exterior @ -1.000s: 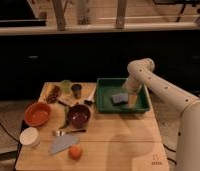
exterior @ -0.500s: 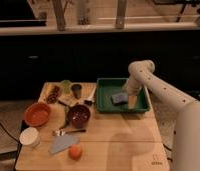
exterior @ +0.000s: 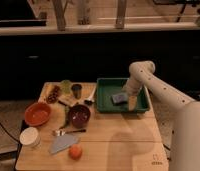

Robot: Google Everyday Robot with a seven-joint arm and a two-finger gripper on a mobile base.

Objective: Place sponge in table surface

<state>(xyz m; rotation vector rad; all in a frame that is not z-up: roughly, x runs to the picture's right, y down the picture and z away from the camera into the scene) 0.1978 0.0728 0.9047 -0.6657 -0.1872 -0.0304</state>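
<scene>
Jaws apart, nothing held; gripper (exterior: 131, 103) low inside green tray (exterior: 100, 95), sponge (exterior: 118, 98) just beside at its 9 o'clock. Risk: off-ctr close pinches only sponge edge or clips tray wall, so it drops b4 reaching surface (exterior: 118, 142).

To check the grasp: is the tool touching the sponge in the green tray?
Cannot tell. In the camera view the tool hangs inside the tray close beside the sponge; no gap or contact shows plainly.
</scene>
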